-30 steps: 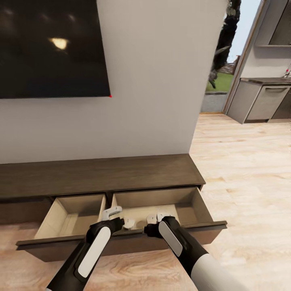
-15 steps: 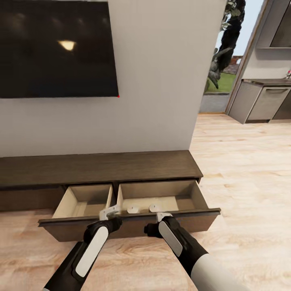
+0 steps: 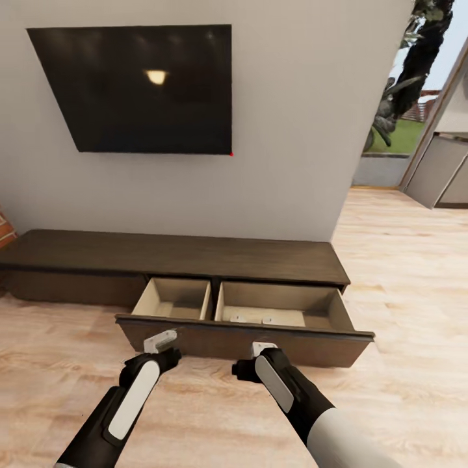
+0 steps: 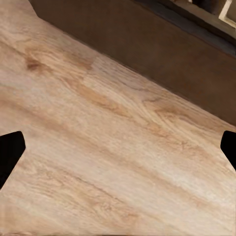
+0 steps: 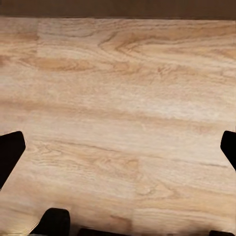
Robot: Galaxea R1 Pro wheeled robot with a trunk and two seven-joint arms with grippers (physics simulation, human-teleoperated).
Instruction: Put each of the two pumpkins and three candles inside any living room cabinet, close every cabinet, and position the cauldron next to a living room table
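The long dark-brown cabinet (image 3: 195,257) stands against the wall, with its wide drawer (image 3: 247,341) pulled out. The drawer has two pale compartments. Two small pale squat things (image 3: 237,318) lie in the right compartment; they look like candles, but they are too small to be sure. My left gripper (image 3: 160,338) and right gripper (image 3: 263,347) hang over the wooden floor just in front of the drawer. Both are open and empty. The left gripper (image 4: 118,152) has the dark drawer front (image 4: 162,54) ahead of it, and the right gripper (image 5: 118,150) faces bare floor. Pumpkins, cauldron and table are out of view.
A black TV (image 3: 149,88) hangs on the wall above the cabinet. At the right, a doorway shows a plant (image 3: 403,84) and grey kitchen units (image 3: 442,175). Wooden floor (image 3: 403,286) spreads to the right and in front. A reddish object (image 3: 5,231) pokes in at the left edge.
The camera has backed away from the cabinet and turned, showing more of it. Both grippers, earlier over the open drawer, are now clear of it above the floor. The drawer stays open.
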